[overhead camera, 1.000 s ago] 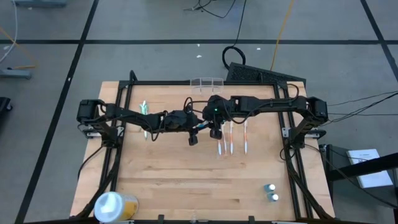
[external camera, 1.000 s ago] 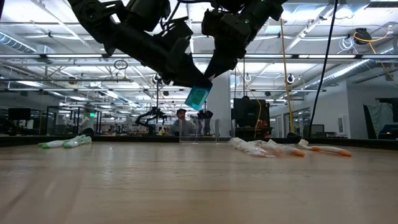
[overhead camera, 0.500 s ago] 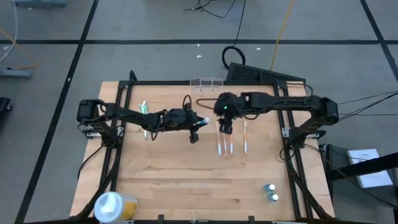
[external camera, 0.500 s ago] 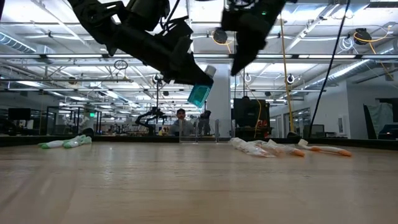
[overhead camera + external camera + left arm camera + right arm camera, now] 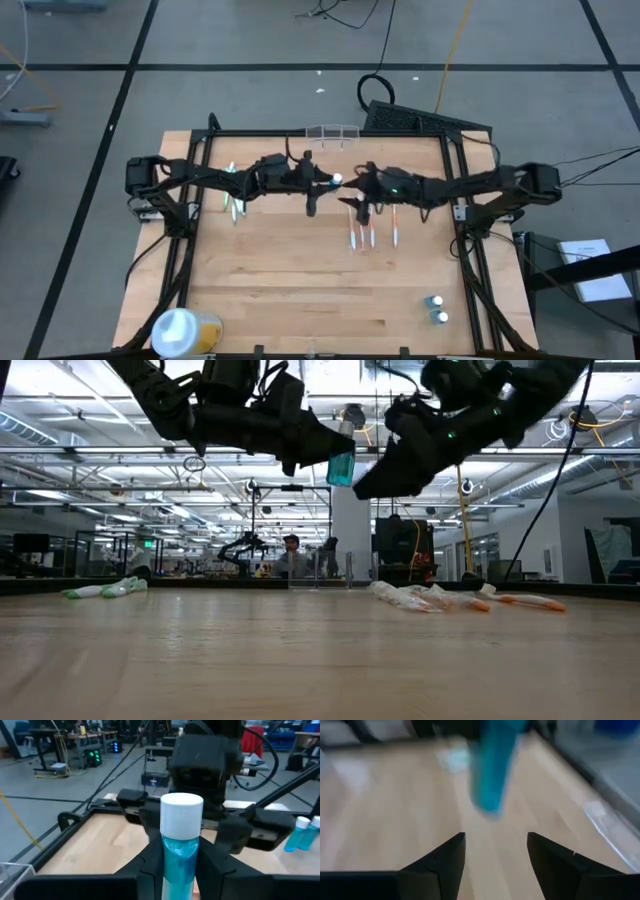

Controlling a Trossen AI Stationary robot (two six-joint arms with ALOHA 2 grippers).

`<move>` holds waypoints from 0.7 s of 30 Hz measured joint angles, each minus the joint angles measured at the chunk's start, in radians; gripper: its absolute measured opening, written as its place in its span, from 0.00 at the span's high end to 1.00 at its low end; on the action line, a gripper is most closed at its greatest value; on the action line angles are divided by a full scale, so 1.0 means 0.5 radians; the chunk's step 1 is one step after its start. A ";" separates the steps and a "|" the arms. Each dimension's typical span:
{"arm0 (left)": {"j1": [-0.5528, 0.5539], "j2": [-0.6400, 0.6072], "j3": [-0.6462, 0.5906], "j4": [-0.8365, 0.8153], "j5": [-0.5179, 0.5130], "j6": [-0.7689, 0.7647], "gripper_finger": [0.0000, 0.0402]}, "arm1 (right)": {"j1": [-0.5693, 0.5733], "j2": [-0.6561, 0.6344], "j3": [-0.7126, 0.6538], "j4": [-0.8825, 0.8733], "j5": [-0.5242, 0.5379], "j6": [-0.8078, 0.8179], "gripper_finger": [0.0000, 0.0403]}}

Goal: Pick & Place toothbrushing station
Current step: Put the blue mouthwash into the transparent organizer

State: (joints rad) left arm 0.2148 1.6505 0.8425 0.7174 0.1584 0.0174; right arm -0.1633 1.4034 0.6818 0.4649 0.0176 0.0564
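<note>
From above, the left pincer (image 5: 322,184) is clamped on a small blue bottle (image 5: 330,181) with a white cap, holding it above the middle of the wooden worktop (image 5: 290,290), toward its far half. The right pincer (image 5: 357,197) faces it from just beside, its fingers apart and gripping nothing. Wrapped toothbrushes with orange ends (image 5: 372,232) lie under and beyond the right pincer, a green-tinted wrapped item (image 5: 232,190) lies below the left arm, two more small blue bottles (image 5: 436,309) stand near the right near corner, and a round white-and-yellow tub (image 5: 182,330) sits at the left near corner. The toothbrushing station (image 5: 332,133), a clear low holder, stands at the worktop's far edge, near its middle, well apart from both pincers. At table-top height, the blue bottle (image 5: 341,460) hangs high above the worktop (image 5: 300,660) in the left pincer (image 5: 325,448), with the right pincer (image 5: 375,485) close beside it; the toothbrushes (image 5: 440,598) and the green item (image 5: 105,589) lie flat farther back. The left wrist view shows the bottle (image 5: 180,845) upright between that arm's own fingers (image 5: 150,870), white cap uppermost, with the other arm's dark body just beyond it and two blue bottles (image 5: 302,832) farther off. The right wrist view shows its own fingers (image 5: 445,860) spread, with nothing between them and the blue bottle (image 5: 495,767) blurred ahead.
</note>
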 joint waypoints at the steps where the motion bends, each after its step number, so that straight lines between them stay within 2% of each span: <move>1: 0.003 0.001 0.000 -0.003 0.001 0.000 0.80 | 0.000 -0.004 -0.097 0.192 -0.029 0.015 0.50; 4: 0.020 0.001 -0.001 0.030 0.007 0.001 0.80 | -0.002 0.056 -0.271 0.784 -0.043 0.031 0.50; 7: 0.017 0.001 -0.001 0.092 0.048 0.000 0.80 | -0.002 0.131 -0.335 1.085 -0.045 0.072 0.49; 11: -0.008 0.001 -0.001 0.165 0.112 -0.004 0.80 | -0.002 0.219 -0.303 1.182 -0.053 0.065 0.47; 21: -0.090 0.001 -0.001 0.201 0.109 -0.060 0.80 | 0.002 0.251 -0.201 1.227 -0.311 0.025 0.50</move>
State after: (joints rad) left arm 0.1697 1.6508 0.8421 0.8176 0.2131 -0.0127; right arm -0.1623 1.5288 0.5815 1.0785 -0.1377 0.0691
